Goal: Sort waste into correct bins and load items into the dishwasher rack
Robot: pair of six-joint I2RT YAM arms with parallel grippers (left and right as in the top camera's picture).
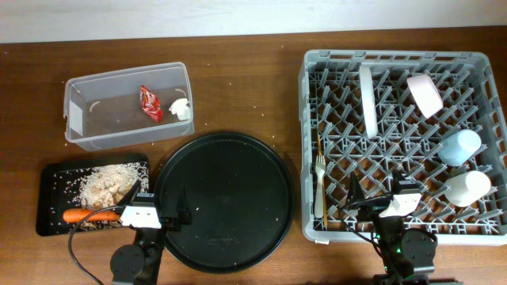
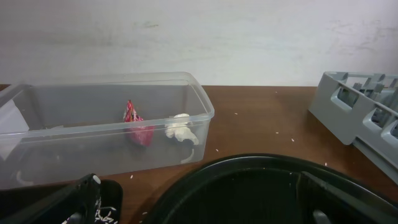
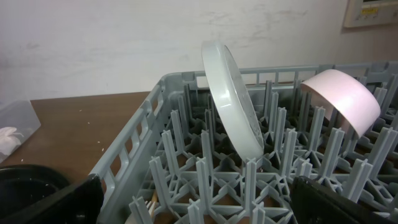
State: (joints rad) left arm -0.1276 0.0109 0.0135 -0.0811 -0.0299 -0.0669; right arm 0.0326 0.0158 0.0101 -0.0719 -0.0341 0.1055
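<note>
The clear tub [image 1: 95, 131] [image 2: 62, 149] holds the red wrapper [image 1: 150, 103] [image 2: 138, 127] and the white tissue [image 1: 182, 109] [image 2: 181, 129]. The small black tray [image 1: 51, 206] holds beige scraps [image 1: 107, 184] and the carrot [image 1: 89, 214]. The grey rack [image 1: 404, 59] [image 3: 134, 149] holds the upright plate [image 1: 367, 99] [image 3: 233, 102], bowl [image 1: 425, 93] [image 3: 345, 99], blue cup [image 1: 459, 146], white cup [image 1: 467, 188], fork [image 1: 319, 186] and chopsticks [image 1: 320, 154]. My left gripper [image 1: 158, 203] [image 2: 205, 211] is open and empty at the round tray's front left. My right gripper [image 1: 380, 196] [image 3: 199, 208] is open and empty over the rack's front edge.
The large round black tray [image 1: 224, 202] [image 2: 249, 186] lies between the small tray and the rack, with a few crumbs on it. Crumbs dot the brown table [image 1: 238, 87]. A pale wall stands behind the table.
</note>
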